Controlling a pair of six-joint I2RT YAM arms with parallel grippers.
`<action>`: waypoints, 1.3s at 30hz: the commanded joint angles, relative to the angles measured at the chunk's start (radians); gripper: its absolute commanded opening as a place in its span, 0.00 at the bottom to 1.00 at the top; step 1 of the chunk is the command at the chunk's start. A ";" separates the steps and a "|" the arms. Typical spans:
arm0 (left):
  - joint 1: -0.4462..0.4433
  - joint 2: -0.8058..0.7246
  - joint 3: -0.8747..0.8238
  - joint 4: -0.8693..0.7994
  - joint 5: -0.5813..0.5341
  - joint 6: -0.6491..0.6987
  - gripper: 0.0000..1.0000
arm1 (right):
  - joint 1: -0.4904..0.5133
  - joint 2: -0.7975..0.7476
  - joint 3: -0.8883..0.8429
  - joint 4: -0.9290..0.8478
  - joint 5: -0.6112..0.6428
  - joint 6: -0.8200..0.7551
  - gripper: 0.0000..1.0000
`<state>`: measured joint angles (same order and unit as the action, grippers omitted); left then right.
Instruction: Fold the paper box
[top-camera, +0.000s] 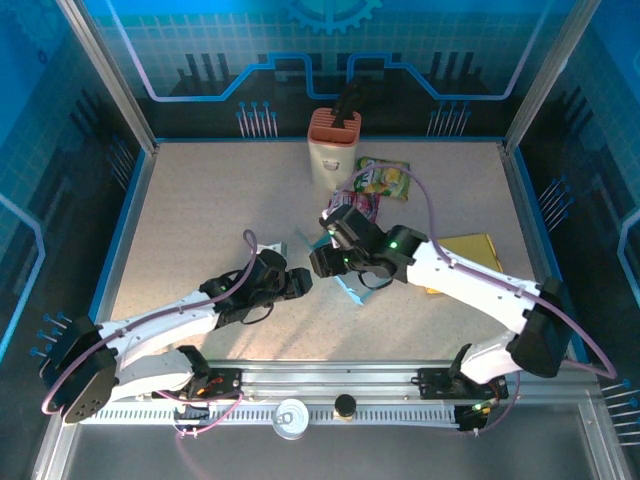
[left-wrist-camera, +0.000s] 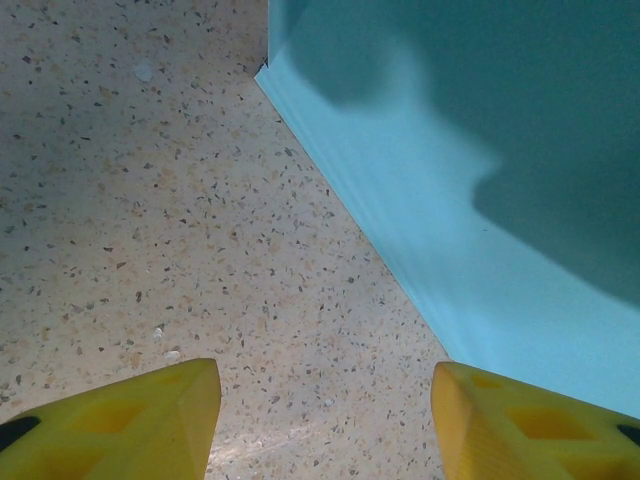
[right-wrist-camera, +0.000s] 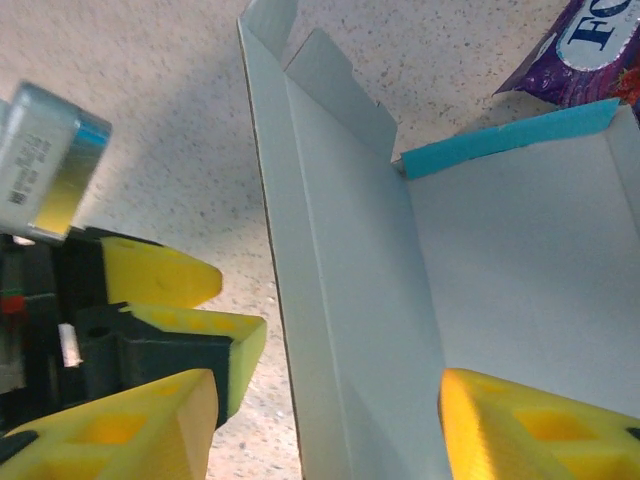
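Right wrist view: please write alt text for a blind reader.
A half-folded, blue-edged pale paper box lies on the speckled table; the open yellow jaws of the right gripper straddle one long wall. A purple packet lies beyond.

White arms (top-camera: 160, 322), purple cables (top-camera: 431, 205), yellow claw fingers (left-wrist-camera: 140, 425).

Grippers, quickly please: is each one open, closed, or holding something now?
Left gripper: open, holding nothing.
Right gripper: open, straddling a wall of the paper box, not gripping it.
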<state>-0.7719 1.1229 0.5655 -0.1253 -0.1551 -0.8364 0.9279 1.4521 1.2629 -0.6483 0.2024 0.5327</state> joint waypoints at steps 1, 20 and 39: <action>-0.006 -0.022 0.004 -0.012 -0.003 0.016 0.59 | 0.018 0.056 0.070 -0.082 0.037 -0.078 0.56; -0.004 -0.178 -0.005 -0.166 -0.056 0.041 0.59 | 0.071 0.158 0.199 -0.005 0.240 0.415 0.00; -0.005 -0.253 -0.012 -0.259 -0.048 0.121 0.59 | -0.001 0.412 0.600 -0.736 0.430 1.487 0.00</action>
<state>-0.7719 0.8528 0.5655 -0.3725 -0.2287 -0.7570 0.9558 1.8229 1.8202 -1.2167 0.6369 1.8236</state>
